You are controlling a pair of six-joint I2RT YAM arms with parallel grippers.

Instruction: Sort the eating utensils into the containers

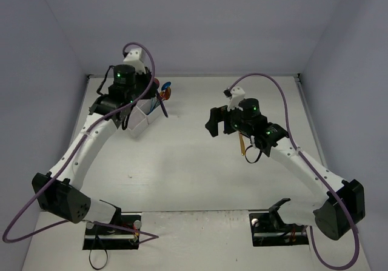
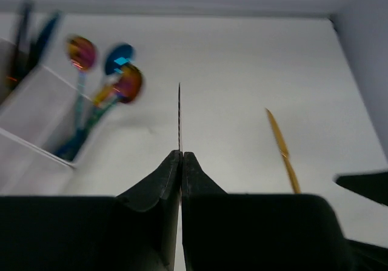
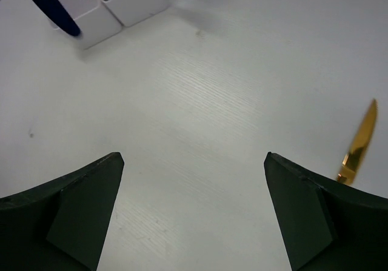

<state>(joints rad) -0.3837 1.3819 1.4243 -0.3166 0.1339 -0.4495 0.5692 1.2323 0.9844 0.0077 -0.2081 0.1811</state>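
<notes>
Left gripper pinches a utensil (edge-on, kind unclear) near the box; next, lower it into a compartment. Right gripper stands wide, gold knife near.

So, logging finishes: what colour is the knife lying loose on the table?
The knife is gold, clearest in right wrist view.

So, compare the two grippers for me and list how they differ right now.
On the left gripper the fingers are pressed together; on the right gripper they stand wide apart. The left gripper pinches a thin utensil, seen edge-on; the right gripper holds nothing. The left gripper is beside the white box; the right gripper is over bare table, near the gold knife lying flat. Both are black and two-fingered.
</notes>
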